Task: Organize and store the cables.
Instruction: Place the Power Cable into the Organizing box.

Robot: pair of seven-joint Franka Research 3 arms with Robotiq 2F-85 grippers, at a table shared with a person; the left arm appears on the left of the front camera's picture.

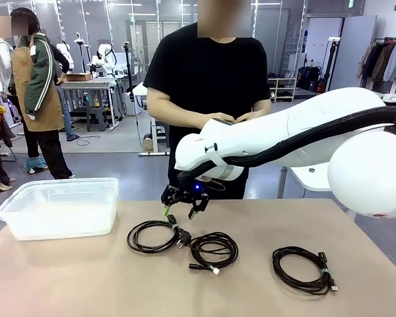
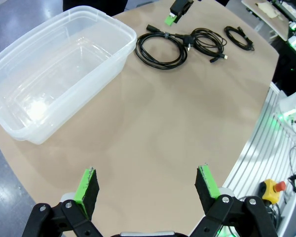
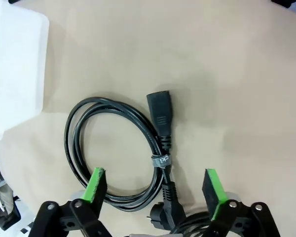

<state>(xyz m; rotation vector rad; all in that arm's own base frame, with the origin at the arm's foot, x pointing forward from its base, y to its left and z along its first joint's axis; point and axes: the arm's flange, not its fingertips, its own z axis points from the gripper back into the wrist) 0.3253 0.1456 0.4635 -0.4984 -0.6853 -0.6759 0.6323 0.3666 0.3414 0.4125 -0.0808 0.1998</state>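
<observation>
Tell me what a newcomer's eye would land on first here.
The big white right arm reaches across the middle, its right gripper open just above the leftmost cable, one of three black coils in a row on the tan table. An empty clear plastic bin sits at the table's left end, and a person in a black shirt stands at the far side.

Matt black cables (image 3: 159,108), translucent plastic bin (image 1: 59,223)
</observation>
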